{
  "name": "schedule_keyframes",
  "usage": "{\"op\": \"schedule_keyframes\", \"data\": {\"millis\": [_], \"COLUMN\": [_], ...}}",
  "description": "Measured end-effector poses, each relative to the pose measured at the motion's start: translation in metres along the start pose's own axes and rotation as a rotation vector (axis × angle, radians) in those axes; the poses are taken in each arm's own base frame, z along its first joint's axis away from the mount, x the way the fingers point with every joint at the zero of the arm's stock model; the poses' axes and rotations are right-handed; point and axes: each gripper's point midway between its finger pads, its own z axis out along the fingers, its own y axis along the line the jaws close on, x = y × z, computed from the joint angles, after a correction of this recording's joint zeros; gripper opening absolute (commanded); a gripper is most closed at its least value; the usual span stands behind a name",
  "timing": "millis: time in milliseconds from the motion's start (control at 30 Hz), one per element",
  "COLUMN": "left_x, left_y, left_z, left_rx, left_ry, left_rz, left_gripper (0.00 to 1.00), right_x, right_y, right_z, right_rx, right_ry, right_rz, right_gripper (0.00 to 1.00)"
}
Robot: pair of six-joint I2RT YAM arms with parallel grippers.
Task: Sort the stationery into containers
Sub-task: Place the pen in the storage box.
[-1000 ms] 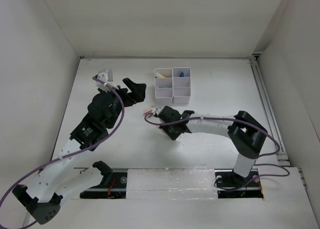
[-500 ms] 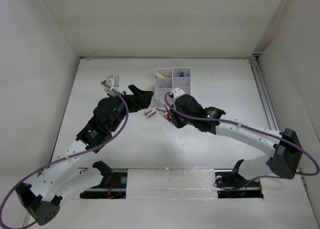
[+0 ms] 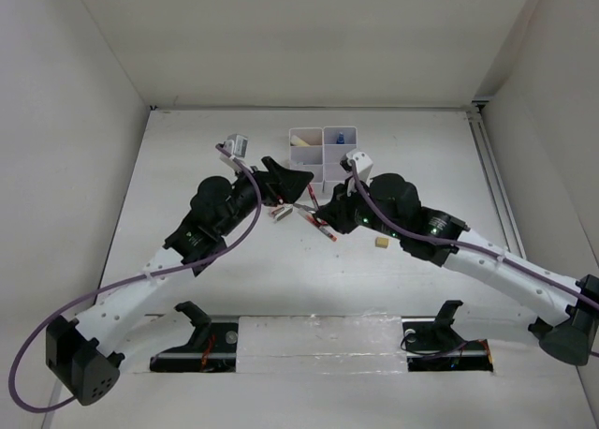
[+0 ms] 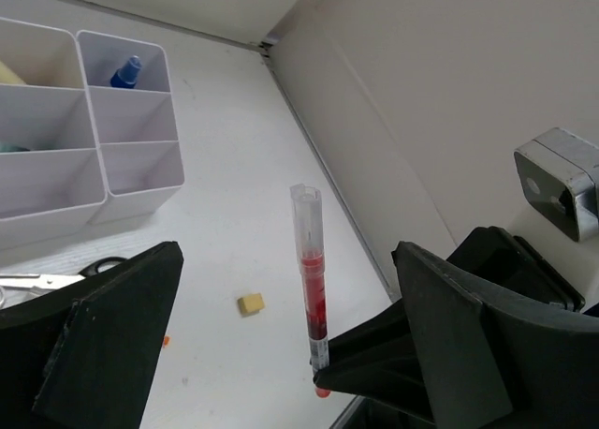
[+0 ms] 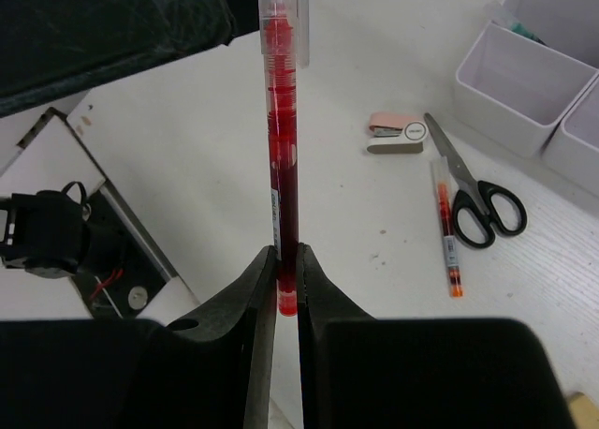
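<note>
L gripper (image 3: 292, 185), on the left: jaws spread wide, nothing in them, hanging near the scissors (image 5: 477, 199) and a loose red-white pen (image 5: 449, 237) on the table (image 3: 187, 167). R gripper (image 5: 286, 265): jaws nearly shut, pinching a red pen (image 5: 281, 120) by its lower end, its long axis standing upright, across the fingertips. The white container block (image 3: 323, 157) sits just beyond it, far side. So the R arm is nearer; I'd guess the pen must tip end-down over a compartment. A small yellow eraser (image 3: 381, 243) lies further right.
</note>
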Motion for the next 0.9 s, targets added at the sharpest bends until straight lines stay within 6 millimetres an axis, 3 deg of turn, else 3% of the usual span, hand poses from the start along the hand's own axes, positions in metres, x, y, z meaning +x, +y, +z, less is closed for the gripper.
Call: {"op": "schedule_keyframes", "data": {"millis": [167, 200, 300, 333, 467, 500, 533, 600, 733, 900], "left_x": [0.006, 0.007, 0.012, 0.014, 0.019, 0.019, 0.019, 0.017, 0.013, 0.009], "left_y": [-0.005, -0.006, -0.007, -0.007, -0.008, -0.011, -0.012, -0.009, 0.008, 0.043], "left_z": [0.007, 0.009, 0.014, 0.015, 0.019, 0.020, 0.021, 0.024, 0.036, 0.062], "left_rx": [0.041, 0.049, 0.064, 0.067, 0.080, 0.089, 0.091, 0.076, 0.003, -0.135], "left_ry": [0.020, 0.024, 0.040, 0.047, 0.066, 0.067, 0.069, 0.062, 0.031, -0.029], "left_rz": [-0.012, -0.014, -0.023, -0.025, -0.041, -0.038, -0.031, -0.014, 0.040, 0.119], "left_gripper": [0.74, 0.57, 0.38, 0.24, 0.00, 0.00, 0.00, 0.00, 0.00, 0.00], "right_x": [-0.001, -0.001, -0.002, -0.002, -0.001, 0.000, 0.001, -0.001, -0.004, -0.010], "right_y": [0.009, 0.010, 0.011, 0.011, 0.010, 0.009, 0.008, 0.007, -0.007, -0.045], "right_z": [-0.003, -0.003, -0.003, -0.003, -0.003, -0.002, -0.002, -0.004, -0.016, -0.041], "right_rx": [-0.047, -0.054, -0.060, -0.060, -0.057, -0.055, -0.053, -0.047, 0.022, 0.187], "right_ry": [0.002, 0.003, 0.000, -0.001, 0.002, 0.005, 0.004, -0.004, -0.050, -0.116], "right_rz": [0.000, 0.001, 0.001, 0.001, 0.000, 0.001, 0.001, 0.001, 0.004, 0.032], "right_gripper": [0.00, 0.00, 0.00, 0.00, 0.03, 0.15, 0.60, 1.00, 1.00, 1.00]}}
